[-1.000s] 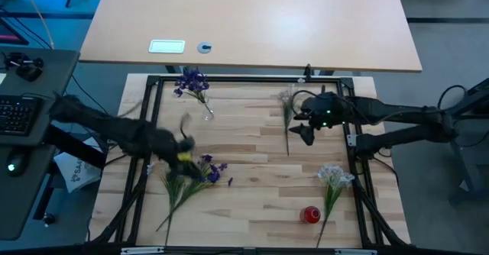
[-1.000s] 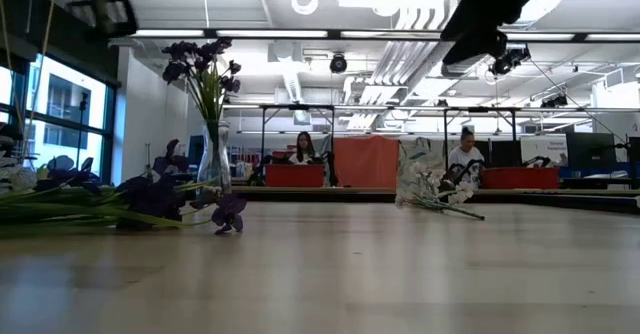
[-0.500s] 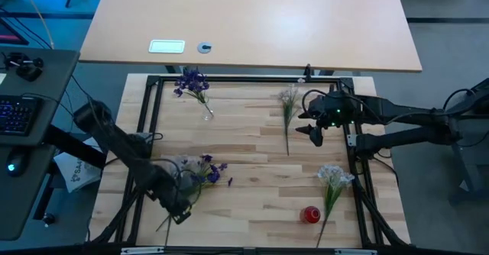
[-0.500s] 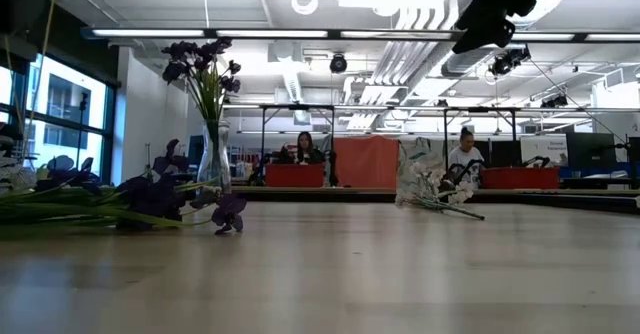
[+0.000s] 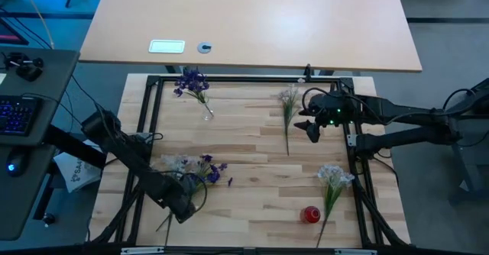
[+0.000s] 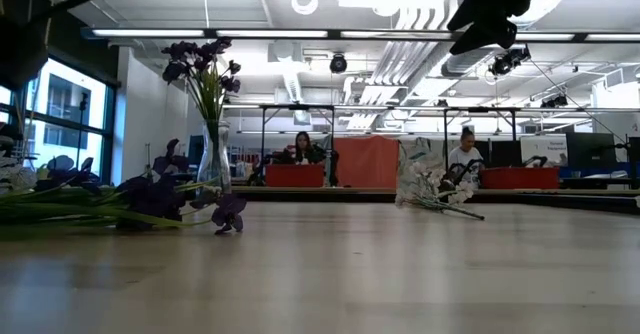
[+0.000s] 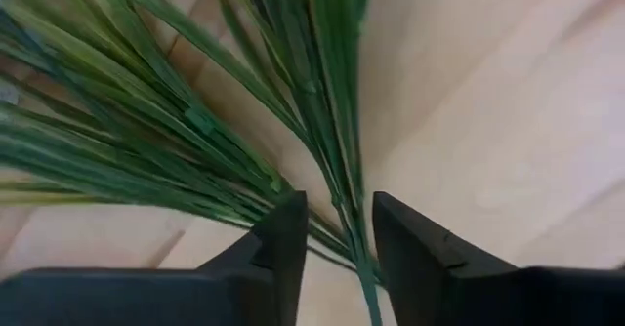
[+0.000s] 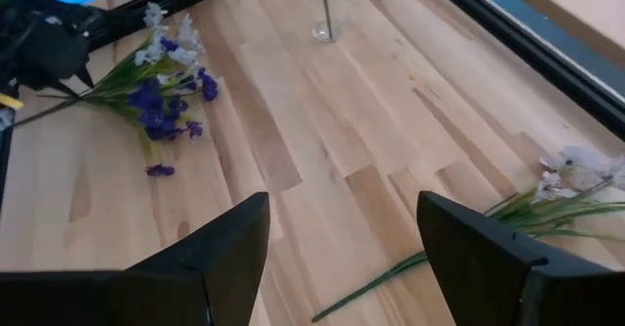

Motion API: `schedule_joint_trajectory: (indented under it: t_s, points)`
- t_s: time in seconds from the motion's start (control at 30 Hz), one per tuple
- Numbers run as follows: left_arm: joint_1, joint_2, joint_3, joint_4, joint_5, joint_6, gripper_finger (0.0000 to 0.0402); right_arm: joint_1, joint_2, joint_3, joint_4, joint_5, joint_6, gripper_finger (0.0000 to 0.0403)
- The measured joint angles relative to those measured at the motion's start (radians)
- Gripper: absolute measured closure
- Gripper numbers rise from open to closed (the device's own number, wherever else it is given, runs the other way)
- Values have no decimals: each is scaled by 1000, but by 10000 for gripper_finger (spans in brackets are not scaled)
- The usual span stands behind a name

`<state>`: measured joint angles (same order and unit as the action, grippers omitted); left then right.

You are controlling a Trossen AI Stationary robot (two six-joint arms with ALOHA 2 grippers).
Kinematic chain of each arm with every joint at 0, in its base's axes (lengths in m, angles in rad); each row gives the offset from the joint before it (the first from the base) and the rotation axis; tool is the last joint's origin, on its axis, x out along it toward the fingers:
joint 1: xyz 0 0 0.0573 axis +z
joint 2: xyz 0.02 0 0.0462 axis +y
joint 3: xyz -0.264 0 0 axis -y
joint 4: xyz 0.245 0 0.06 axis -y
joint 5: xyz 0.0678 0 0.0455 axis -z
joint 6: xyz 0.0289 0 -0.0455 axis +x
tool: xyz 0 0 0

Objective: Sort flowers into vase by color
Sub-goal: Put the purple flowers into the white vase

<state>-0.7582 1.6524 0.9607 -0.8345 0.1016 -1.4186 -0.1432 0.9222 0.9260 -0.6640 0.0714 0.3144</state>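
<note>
Left tool [image 5: 182,203] is straddling the green stems of the purple flowers [image 5: 208,170] lying on the worktop [image 5: 252,156], fingers [image 7: 283,236] parted and apparently ready to close. A purple spray is standing in the vase [image 5: 207,111]. Right tool [image 5: 312,130], fingers spread and empty, is hovering beside a white spray [image 5: 288,102].

One glass vase [image 5: 207,114], two white sprays [image 5: 287,102], two purple bunches [image 5: 200,171], one red object [image 5: 309,214]
</note>
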Motion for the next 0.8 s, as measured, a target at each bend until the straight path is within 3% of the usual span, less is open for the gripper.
schedule_joint_trajectory:
  t_s: [0.27,0.47,0.8]
  points:
    - [0,76,0,40,19,-116,241,0,0,0,0,78,0,149]
    - [5,82,3,80,21,-148,238,0,0,0,0,126,0,149]
    - [30,19,0,-7,-40,-143,238,0,2,0,0,130,-6,149]
